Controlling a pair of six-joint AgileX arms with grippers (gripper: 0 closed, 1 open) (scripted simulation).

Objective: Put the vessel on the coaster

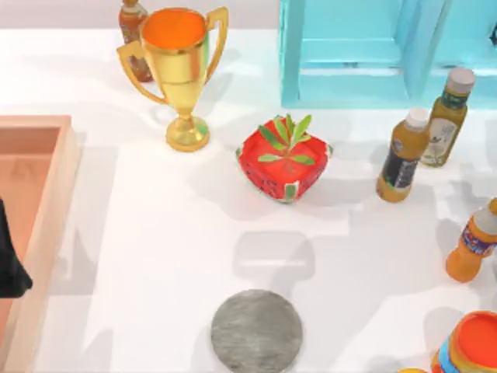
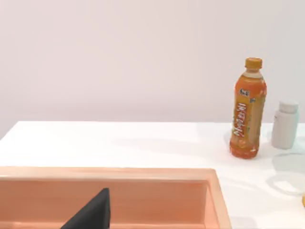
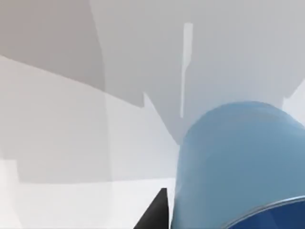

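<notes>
The vessel [image 3: 238,167], a blue cylinder, lighter on its side and darker at its rim, looms close and tilted in the right wrist view. A dark fingertip [image 3: 156,212] of my right gripper lies against its side, so the gripper looks shut on it. The coaster [image 1: 256,330], a flat mottled grey disc, lies on the white table [image 1: 171,256] near the front edge at the middle. A soft shadow falls on the table just behind the coaster. My left arm [image 1: 11,264] is parked at the left edge over the wooden tray; one dark fingertip [image 2: 93,212] shows in the left wrist view.
Behind the coaster stand a red watermelon-patterned pot [image 1: 284,159] and a gold trophy cup [image 1: 180,70]. Bottles [image 1: 404,155] line the right side, with an orange-and-blue object [image 1: 472,346] at the front right. A wooden tray [image 1: 46,202] sits left, a turquoise cabinet [image 1: 373,50] at the back.
</notes>
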